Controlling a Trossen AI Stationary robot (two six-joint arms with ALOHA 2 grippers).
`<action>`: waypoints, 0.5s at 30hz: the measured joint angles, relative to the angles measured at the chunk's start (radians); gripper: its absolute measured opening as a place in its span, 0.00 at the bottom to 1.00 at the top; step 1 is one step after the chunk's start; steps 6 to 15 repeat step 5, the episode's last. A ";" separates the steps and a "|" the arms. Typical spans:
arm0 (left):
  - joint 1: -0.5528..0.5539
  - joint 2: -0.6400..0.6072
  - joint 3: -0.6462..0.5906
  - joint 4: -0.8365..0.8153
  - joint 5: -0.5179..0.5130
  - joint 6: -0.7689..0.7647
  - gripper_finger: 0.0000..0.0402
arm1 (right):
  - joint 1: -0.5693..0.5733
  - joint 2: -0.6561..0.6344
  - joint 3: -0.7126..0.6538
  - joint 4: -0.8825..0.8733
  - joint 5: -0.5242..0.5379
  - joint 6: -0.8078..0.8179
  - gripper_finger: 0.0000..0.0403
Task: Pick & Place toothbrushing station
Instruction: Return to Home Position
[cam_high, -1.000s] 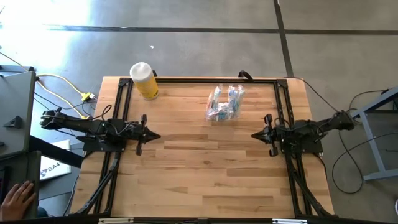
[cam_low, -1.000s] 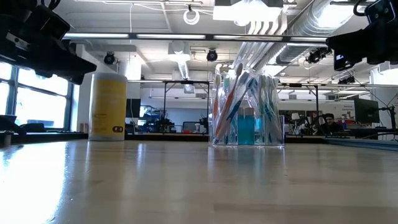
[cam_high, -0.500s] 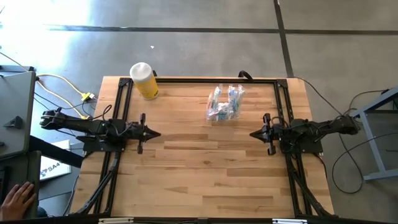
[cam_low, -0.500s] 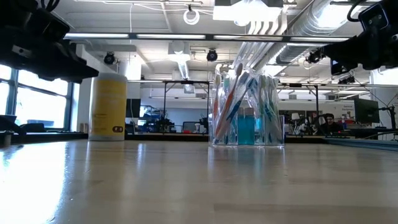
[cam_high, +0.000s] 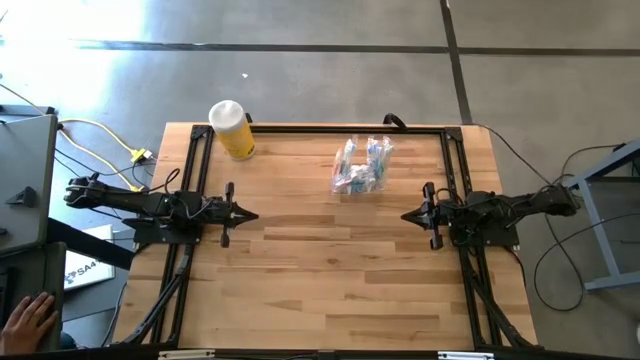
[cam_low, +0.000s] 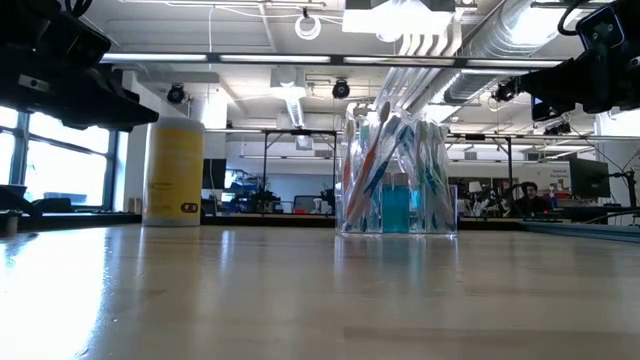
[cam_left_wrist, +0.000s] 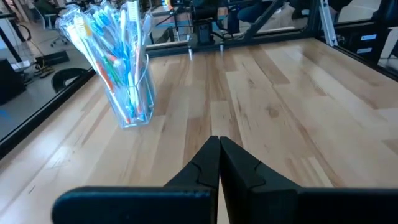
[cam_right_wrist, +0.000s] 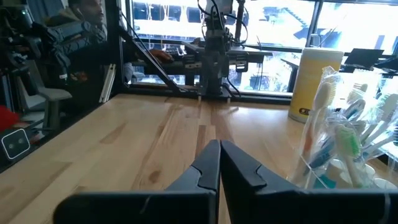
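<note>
Cup full of toothbrushes is standing upright near the desk's back edge, right of the yellow container; left claw and right claw are hovering at opposite desk sides, both pinched closed, gripping nothing.

high: top-down, whole table | low: tabletop lvl, looks across | wrists: fwd, close | all share cup
</note>
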 joint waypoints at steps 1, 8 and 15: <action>0.000 0.000 0.000 0.000 0.000 0.000 0.01 | 0.000 0.000 0.000 0.000 0.000 0.000 0.01; 0.000 0.000 0.000 0.000 0.000 0.000 0.01 | 0.000 0.000 -0.001 0.000 0.000 0.000 0.01; 0.000 0.000 0.000 0.000 0.000 0.000 0.01 | 0.000 0.000 -0.001 0.000 0.000 0.000 0.01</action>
